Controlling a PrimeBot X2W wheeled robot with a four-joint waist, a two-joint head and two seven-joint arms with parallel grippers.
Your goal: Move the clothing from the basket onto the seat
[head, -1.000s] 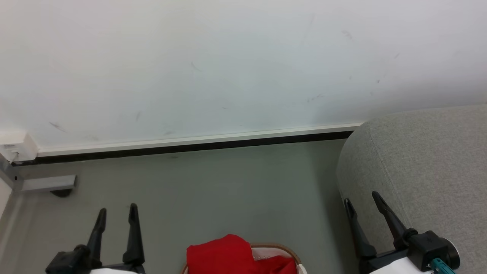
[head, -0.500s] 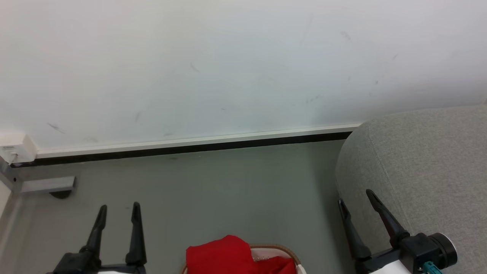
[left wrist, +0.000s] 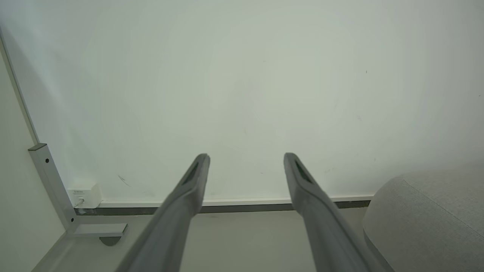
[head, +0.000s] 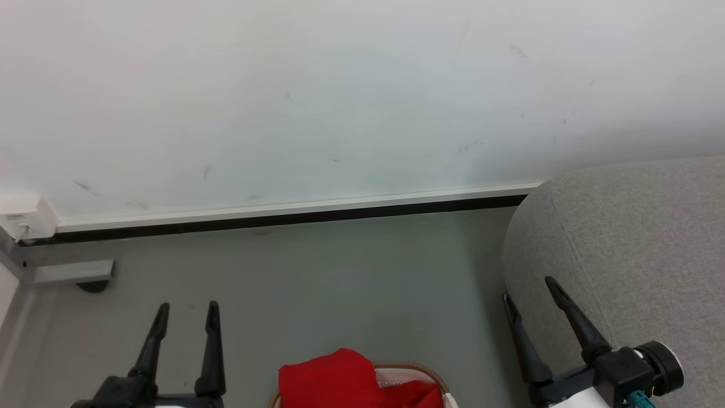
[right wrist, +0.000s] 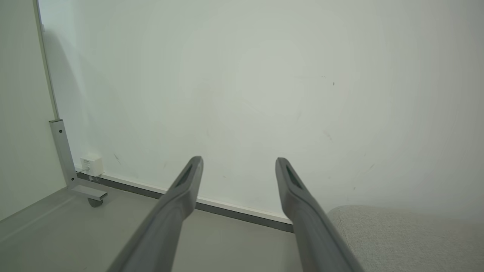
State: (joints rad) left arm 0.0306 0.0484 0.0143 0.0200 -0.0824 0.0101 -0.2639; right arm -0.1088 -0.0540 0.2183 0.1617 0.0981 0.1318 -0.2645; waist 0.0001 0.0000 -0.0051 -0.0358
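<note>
The bright red clothing [head: 340, 379] lies heaped in the basket [head: 422, 371] at the bottom middle of the head view; only the basket's brown rim and a bit of white wall show. The grey seat [head: 634, 238] fills the right side, and its rounded edge also appears in the left wrist view [left wrist: 427, 211] and the right wrist view [right wrist: 408, 234]. My left gripper [head: 188, 309] stands open to the left of the basket, holding nothing. My right gripper [head: 528, 288] is open against the seat's left flank. Both wrist views show the fingers [left wrist: 193, 181] [right wrist: 189, 181] spread, facing the wall.
A white wall [head: 340, 102] with a dark baseboard [head: 283, 218] runs across the back. A grey metal leg with a foot and caster [head: 73, 275] and a white box [head: 22, 218] sit at the far left. Grey floor [head: 340, 283] lies between wall and basket.
The left gripper has crept up and slightly right in the head view. The right gripper has shifted a little up and left along the seat's flank. Clothing and basket are unmoved.
</note>
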